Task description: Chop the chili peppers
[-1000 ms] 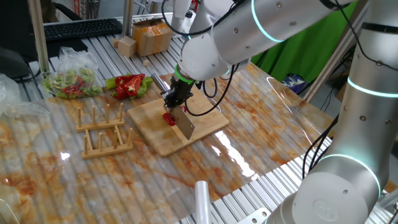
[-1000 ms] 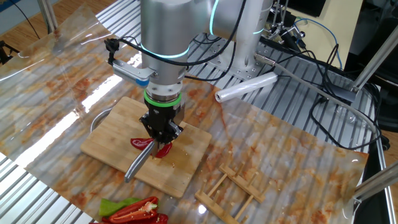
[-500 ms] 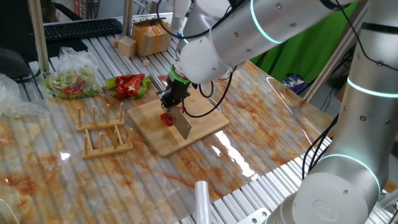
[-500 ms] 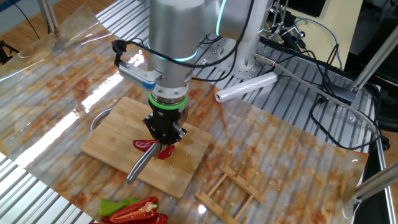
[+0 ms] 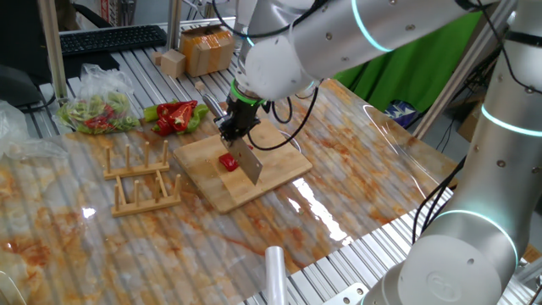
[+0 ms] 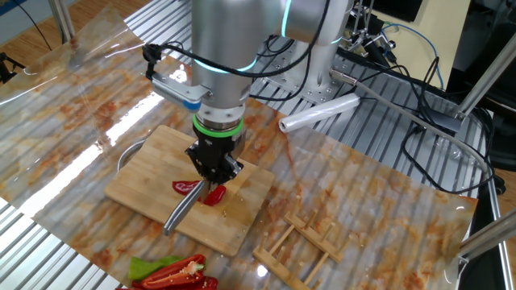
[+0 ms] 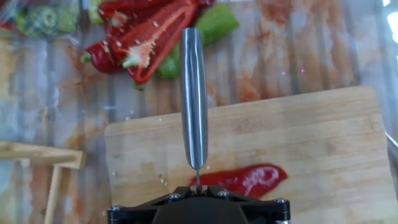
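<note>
The claw [image 6: 213,171] grips a knife [image 5: 247,161] over the board [image 6: 145,173], partly hiding the chili [image 7: 249,179]; bag [image 5: 95,106] contents are unclear.

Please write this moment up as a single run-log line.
end effector: shut on steel knife | knife: above board | glossy red chili pepper: lying on wooden cutting board | state: chopping unfinished

Robot arm [image 6: 218,48]: smooth silver-grey cylindrical links with rounded joint housings, each joint ringed by a glowing cyan-white band. Wrist collar [image 6: 216,129]: bright green ring above a black gripper [image 6: 211,167]. Black cables [image 5: 288,127] loop beside the wrist. Gripper base, hand view: black, with visible screw heads [image 7: 277,201].
</note>
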Available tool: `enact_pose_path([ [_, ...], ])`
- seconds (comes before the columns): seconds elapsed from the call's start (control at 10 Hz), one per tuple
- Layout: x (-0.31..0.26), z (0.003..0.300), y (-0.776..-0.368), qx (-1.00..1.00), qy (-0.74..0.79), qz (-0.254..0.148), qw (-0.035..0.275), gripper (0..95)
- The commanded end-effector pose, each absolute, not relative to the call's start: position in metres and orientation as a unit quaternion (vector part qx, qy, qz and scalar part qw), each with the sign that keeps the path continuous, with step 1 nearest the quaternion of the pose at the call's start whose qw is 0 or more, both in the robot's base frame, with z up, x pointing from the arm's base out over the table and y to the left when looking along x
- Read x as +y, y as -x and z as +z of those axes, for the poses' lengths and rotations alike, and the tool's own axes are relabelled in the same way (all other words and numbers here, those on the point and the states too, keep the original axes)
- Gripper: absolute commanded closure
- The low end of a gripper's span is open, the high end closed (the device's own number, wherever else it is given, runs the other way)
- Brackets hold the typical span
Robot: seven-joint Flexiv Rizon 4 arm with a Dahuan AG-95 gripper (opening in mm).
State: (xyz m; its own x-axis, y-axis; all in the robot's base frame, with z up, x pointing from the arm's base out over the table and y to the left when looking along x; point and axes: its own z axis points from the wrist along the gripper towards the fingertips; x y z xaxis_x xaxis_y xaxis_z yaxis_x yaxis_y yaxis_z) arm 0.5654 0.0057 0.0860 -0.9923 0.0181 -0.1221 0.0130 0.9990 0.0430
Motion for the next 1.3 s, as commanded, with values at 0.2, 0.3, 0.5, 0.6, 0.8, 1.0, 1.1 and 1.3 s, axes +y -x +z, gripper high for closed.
enact_pose_path([
  [0.2,0.004,0.067,-0.565,0.997,-0.003,0.024,0.075,95.0],
  [0.3,0.002,0.052,-0.565,0.997,-0.002,0.026,0.079,95.0],
  [0.5,-0.002,0.037,-0.565,0.996,-0.005,0.034,0.086,95.0],
  [0.6,0.002,0.042,-0.565,0.995,-0.011,0.049,0.087,95.0],
  [0.8,0.013,0.051,-0.568,0.996,-0.017,0.031,0.083,95.0],
  [1.0,0.013,0.05,-0.567,0.996,-0.012,0.026,0.082,95.0],
  [1.1,0.013,0.05,-0.567,0.996,-0.012,0.026,0.083,95.0],
  [1.3,0.013,0.048,-0.567,0.996,-0.012,0.027,0.082,95.0],
])
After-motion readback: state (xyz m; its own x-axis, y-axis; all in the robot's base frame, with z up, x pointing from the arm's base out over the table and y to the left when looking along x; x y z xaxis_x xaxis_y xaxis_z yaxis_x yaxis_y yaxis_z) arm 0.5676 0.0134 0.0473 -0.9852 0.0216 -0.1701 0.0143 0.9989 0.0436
